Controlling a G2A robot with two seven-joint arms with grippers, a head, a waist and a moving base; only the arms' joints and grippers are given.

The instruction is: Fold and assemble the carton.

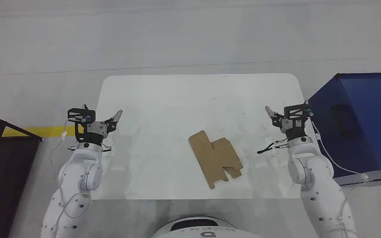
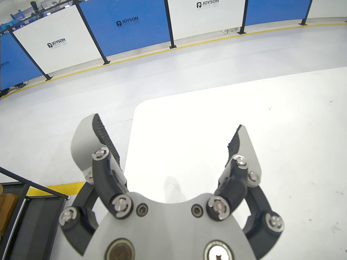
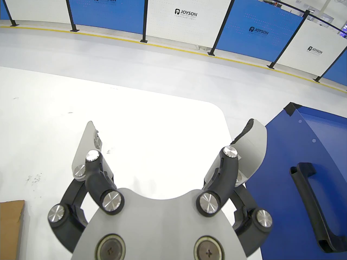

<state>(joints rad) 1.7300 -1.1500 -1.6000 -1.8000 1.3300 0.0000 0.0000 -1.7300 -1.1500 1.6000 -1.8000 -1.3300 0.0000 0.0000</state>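
Top view: carton [image 1: 215, 157] lies flat; right wrist view crops it.

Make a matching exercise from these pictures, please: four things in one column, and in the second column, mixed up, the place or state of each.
Things:
1. carton
2. left gripper
3. blue bin
4. table

Place or state:
a. white, with rounded corners
b. lying flat on the table, not yet folded
c. standing off the table, beside the right gripper
d. open and empty, at the table's left edge

Pairs: 1-b, 2-d, 3-c, 4-a
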